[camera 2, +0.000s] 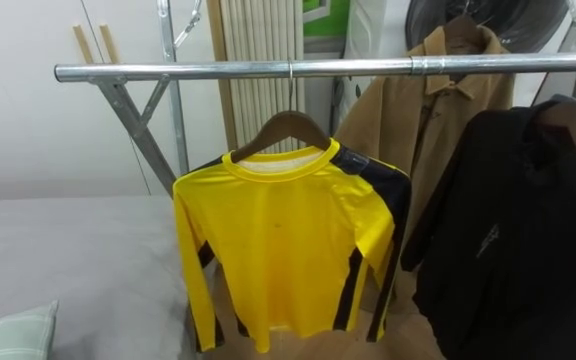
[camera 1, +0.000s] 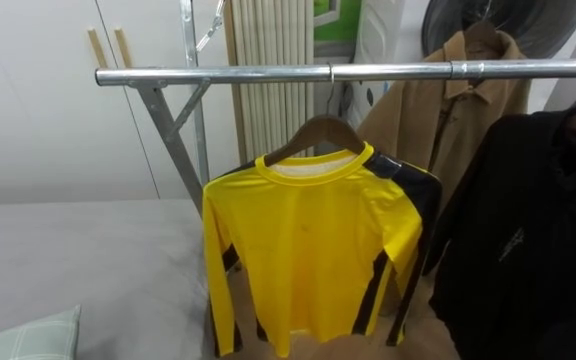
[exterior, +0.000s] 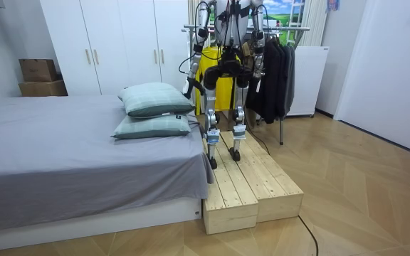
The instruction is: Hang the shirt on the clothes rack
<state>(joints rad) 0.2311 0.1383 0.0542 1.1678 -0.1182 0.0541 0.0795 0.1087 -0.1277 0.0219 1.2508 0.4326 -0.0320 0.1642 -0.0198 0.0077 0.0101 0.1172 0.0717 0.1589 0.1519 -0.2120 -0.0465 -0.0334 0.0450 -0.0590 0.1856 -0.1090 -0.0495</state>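
A yellow long-sleeved shirt with black side stripes hangs on a wooden hanger. The hanger's hook is over the metal rail of the clothes rack. The shirt hangs straight and faces me. In the room view I stand on a wooden platform facing the rack, with both arms lowered. My left hand is by my side at the room view's left, and my right hand is at its right. Both are too small to read.
A brown jacket hangs behind the rail, and a black jacket hangs on the rail to the right of the shirt. The grey bed with a green checked pillow lies on my left. White wardrobe doors stand behind the rack.
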